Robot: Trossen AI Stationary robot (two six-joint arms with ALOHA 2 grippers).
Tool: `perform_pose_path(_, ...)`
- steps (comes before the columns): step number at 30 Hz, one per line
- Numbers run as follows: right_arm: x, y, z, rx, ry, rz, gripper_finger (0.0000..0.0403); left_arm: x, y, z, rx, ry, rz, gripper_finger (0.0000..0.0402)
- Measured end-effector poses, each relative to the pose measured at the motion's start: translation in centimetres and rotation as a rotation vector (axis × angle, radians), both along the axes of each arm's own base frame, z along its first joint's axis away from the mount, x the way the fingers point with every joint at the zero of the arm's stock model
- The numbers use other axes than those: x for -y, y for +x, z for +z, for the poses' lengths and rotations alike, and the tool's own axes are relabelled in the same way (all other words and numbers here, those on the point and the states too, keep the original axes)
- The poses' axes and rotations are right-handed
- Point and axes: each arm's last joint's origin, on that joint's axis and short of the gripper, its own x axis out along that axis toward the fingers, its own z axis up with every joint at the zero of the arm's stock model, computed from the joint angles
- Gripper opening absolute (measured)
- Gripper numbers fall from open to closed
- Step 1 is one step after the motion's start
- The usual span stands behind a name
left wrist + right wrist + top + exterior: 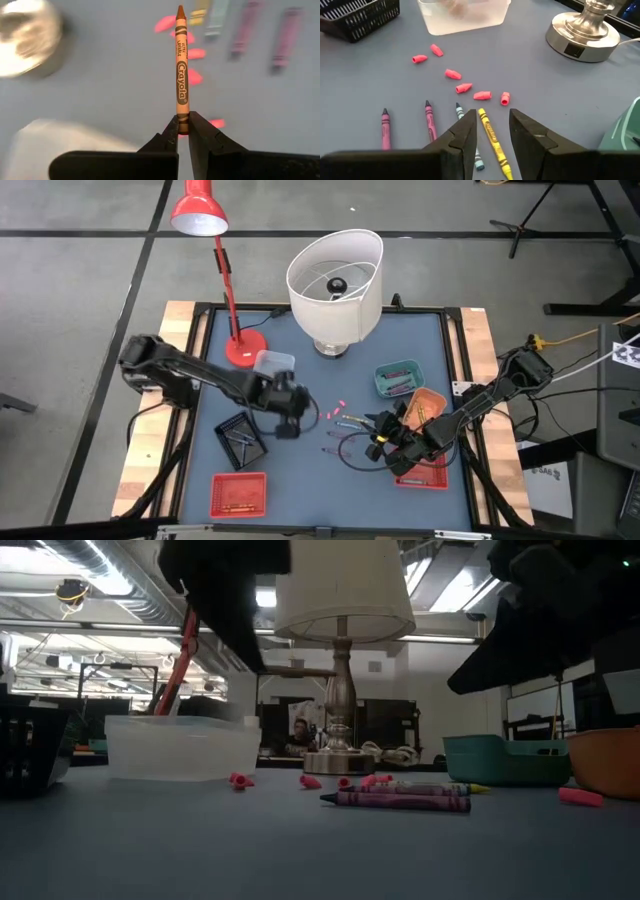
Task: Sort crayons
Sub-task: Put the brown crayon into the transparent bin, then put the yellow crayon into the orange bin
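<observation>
Clearly the left gripper [183, 131] is clamped on the blunt end of an orange-brown crayon [181, 70], so that nearly the whole stick juts forward past the fingertips; held by the very end like that, it can probably be dropped tip-first into a tray without the fingers crowding the rim. In the high view this gripper [288, 420] sits left of centre, just beside the black mesh tray [241, 437], which may be its destination, though that is only a guess. The right gripper [492, 131] has its jaws parted and holds nothing; it hangs over a yellow crayon [494, 142], seemingly lined up to straddle it. In the high view it [382, 435] lies right of centre, below the teal tray [399, 379] and just left of the orange tray [424, 406]. The loose crayons lie in a rough row: beside the yellow one a pale blue crayon [470, 136], a magenta crayon [430, 125] and a pink crayon [385, 128], all paper-wrapped with pointed tips. Small pink bits [464, 88] are scattered just beyond them. A red tray [238, 494] sits at the lower left of the high view.
</observation>
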Motion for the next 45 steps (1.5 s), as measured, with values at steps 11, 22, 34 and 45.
perform_pose_path(11,0.4,0.3,0.0,0.001,0.006,-0.013,0.0113,-4.9,-4.2,-0.3,-0.199,0.059,0.59,0.0004)
perform_pose_path(22,2.4,1.5,-0.2,-0.057,0.092,-0.035,0.0113,-6.2,-6.1,-3.7,-0.28,0.035,0.747,0.0026)
perform_pose_path(34,6.3,3.2,-0.5,-0.218,0.126,0.053,0.0113,-6.3,-4.7,-3.6,-0.149,-0.021,0.747,0.0075)
perform_pose_path(45,7.8,4.4,-0.4,-0.267,0.172,0.276,0.0113,-4.3,-3.3,-3.3,-0.012,-0.071,0.647,0.0076)
